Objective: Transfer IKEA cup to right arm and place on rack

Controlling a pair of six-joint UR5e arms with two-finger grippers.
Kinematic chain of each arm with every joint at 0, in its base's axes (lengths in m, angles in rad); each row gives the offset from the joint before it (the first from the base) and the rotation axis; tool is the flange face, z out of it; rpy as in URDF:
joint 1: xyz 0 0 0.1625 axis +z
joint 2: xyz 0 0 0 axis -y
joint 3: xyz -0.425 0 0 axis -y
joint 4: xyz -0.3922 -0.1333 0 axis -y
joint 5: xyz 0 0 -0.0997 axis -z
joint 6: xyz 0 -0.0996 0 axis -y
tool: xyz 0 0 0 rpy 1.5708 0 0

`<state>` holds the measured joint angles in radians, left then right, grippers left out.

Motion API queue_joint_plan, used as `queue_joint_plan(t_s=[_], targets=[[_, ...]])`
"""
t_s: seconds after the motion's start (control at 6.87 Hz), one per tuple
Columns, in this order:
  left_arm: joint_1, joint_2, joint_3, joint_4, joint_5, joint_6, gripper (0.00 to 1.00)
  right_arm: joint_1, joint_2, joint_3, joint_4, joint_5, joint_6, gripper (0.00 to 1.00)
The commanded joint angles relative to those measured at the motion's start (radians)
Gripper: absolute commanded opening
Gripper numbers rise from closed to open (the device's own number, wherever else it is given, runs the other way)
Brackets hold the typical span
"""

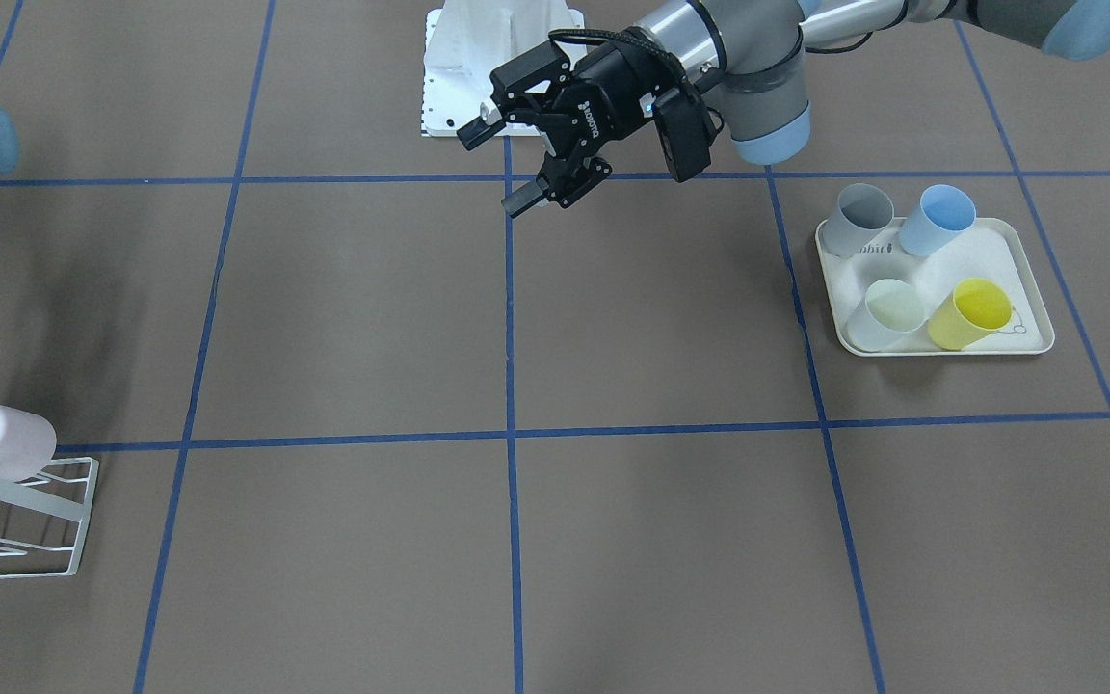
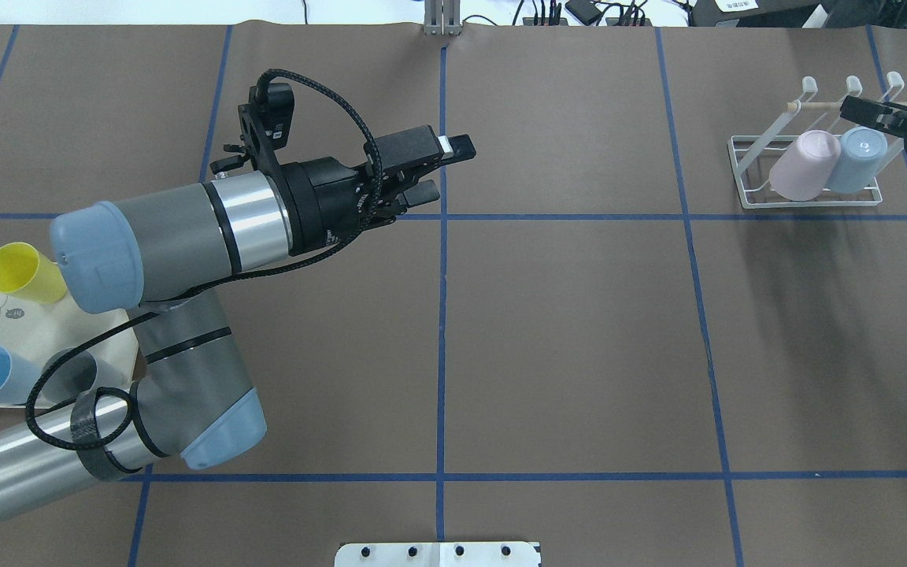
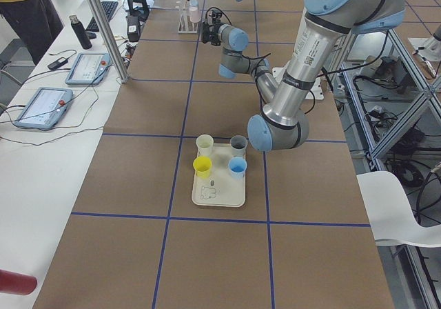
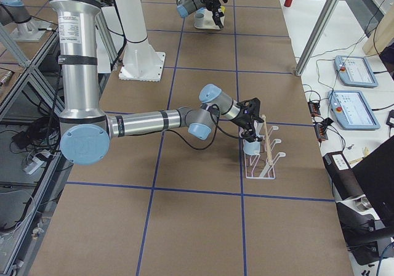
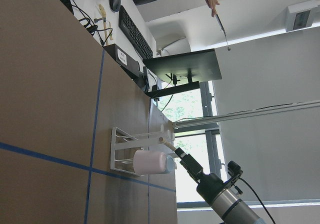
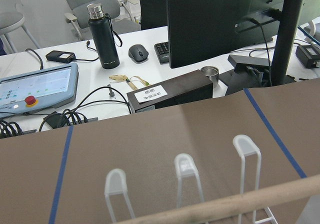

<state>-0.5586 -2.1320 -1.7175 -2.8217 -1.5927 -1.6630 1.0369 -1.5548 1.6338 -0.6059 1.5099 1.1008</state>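
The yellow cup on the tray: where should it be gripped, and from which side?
Probably by its wall near the rim, from above: one finger of the left claw inside the mouth, one outside. The yellow cup stands upright, mouth open upward, and the pale cup crowds one flank.
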Motion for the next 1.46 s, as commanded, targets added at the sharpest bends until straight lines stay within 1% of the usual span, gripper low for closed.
queue_joint_plan(t_s=[0.0,0.15,0.29,0.44,0.58,0.73,0.87,1.02,1.17,1.31], targets=[[-0.058,0.117,-0.084,0.190,0.005,0.281,1.00,-0.003,0.002,0.018,0.000,0.012,-0.001,1.00],[-0.067,0.195,-0.217,0.416,0.046,0.459,1.00,-0.003,0.001,0.038,0.000,0.047,0.001,1.00],[-0.098,0.286,-0.270,0.468,0.054,0.640,1.00,-0.005,-0.004,0.061,-0.002,0.097,0.002,1.00],[-0.150,0.390,-0.278,0.469,0.045,0.787,1.00,-0.003,-0.011,0.075,0.000,0.151,0.002,1.00],[-0.168,0.508,-0.280,0.467,0.042,0.931,1.00,-0.003,-0.011,0.089,-0.002,0.198,0.004,1.00],[-0.213,0.583,-0.269,0.464,0.014,1.028,1.00,-0.005,-0.010,0.095,-0.002,0.243,0.002,1.00],[-0.348,0.618,-0.222,0.464,-0.218,1.140,1.00,-0.005,-0.005,0.097,0.000,0.286,0.001,1.00],[-0.503,0.620,-0.136,0.464,-0.483,1.258,1.00,-0.005,-0.001,0.098,0.000,0.335,0.001,1.00],[-0.602,0.620,-0.060,0.470,-0.606,1.363,1.00,-0.005,0.002,0.109,0.000,0.366,0.001,1.00],[-0.639,0.618,-0.006,0.479,-0.624,1.362,1.00,-0.003,-0.007,0.144,-0.002,0.427,0.001,1.00]])
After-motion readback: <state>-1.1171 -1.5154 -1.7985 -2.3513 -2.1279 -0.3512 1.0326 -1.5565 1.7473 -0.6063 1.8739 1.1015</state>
